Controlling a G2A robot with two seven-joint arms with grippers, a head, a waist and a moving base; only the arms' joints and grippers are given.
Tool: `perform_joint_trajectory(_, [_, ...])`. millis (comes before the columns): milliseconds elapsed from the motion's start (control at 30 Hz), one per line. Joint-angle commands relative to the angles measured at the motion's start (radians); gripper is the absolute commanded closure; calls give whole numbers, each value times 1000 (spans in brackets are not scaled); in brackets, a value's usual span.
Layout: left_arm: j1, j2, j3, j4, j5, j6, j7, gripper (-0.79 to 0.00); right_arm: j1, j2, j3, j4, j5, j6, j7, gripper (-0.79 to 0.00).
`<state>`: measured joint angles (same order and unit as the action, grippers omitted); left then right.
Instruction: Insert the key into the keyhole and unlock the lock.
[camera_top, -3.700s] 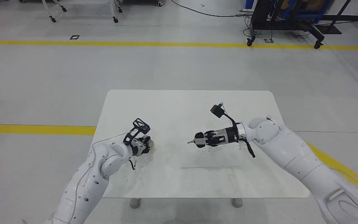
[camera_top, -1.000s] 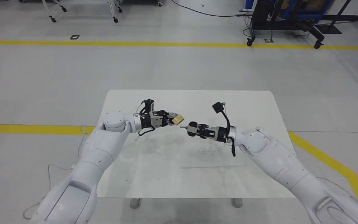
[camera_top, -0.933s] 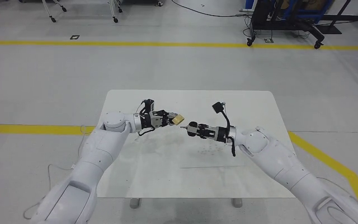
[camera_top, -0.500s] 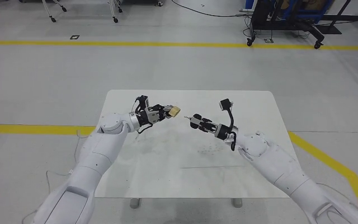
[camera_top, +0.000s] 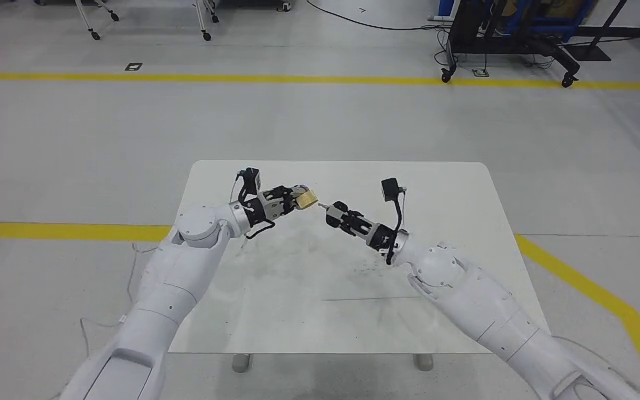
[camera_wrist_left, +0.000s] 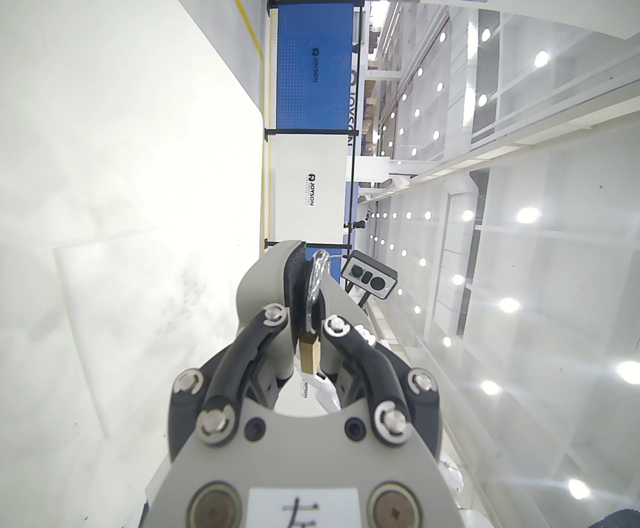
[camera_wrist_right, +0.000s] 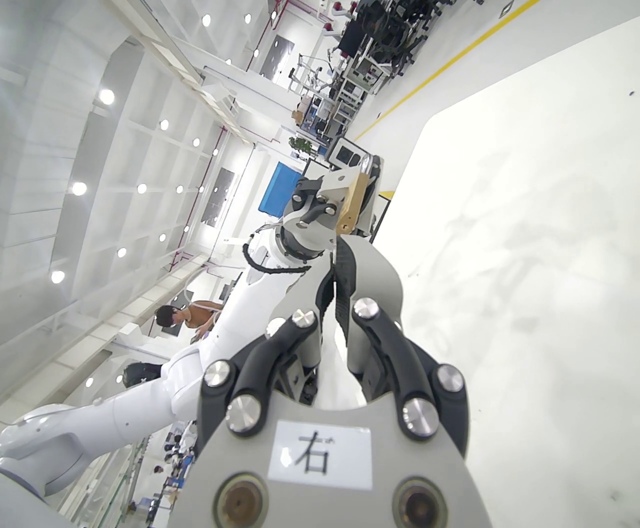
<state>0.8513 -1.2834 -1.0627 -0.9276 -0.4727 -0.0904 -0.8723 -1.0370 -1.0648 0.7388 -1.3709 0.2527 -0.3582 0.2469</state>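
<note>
Left gripper (camera_top: 288, 199) clamps one brass lock (camera_top: 306, 199) in midair above the white table (camera_top: 450, 200); right gripper (camera_top: 334, 211), fingers (camera_wrist_right: 372, 280) pressed together, pinches one key (camera_top: 322, 207), its tip just beside the lock's end. We count two grippers, tip to tip; the key has not yet entered the lock.

White surface (camera_top: 300, 310), grey scuffs near centre. Yellow floor stripe (camera_top: 250, 77) beyond at 12 o'clock. Black wheeled cart (camera_top: 510, 40) at 1 o'clock.
</note>
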Motion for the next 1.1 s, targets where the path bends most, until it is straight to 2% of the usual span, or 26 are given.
perform_joint_trajectory(0, [7, 2, -6, -10, 9, 1, 20, 0, -5, -4, 3, -4, -8, 12, -14, 0])
perform_joint_trajectory(200, [50, -2, -27, -43, -37, 33, 127, 0, -42, -23, 19, -18, 54, 15, -96, 0])
perform_joint_trajectory(333, [71, -11, -8, -67, -51, 63, 168, 0, -51, -38, 22, -14, 87, 31, -122, 0])
perform_joint_trajectory(633, [94, -23, 7, -101, -30, 67, 280, 0, -63, -66, 7, -21, 47, 107, -146, 0])
perform_joint_trajectory(1067, [100, -26, 6, -119, 13, 64, 297, 0, -62, -100, 18, 14, 6, 127, -154, 0])
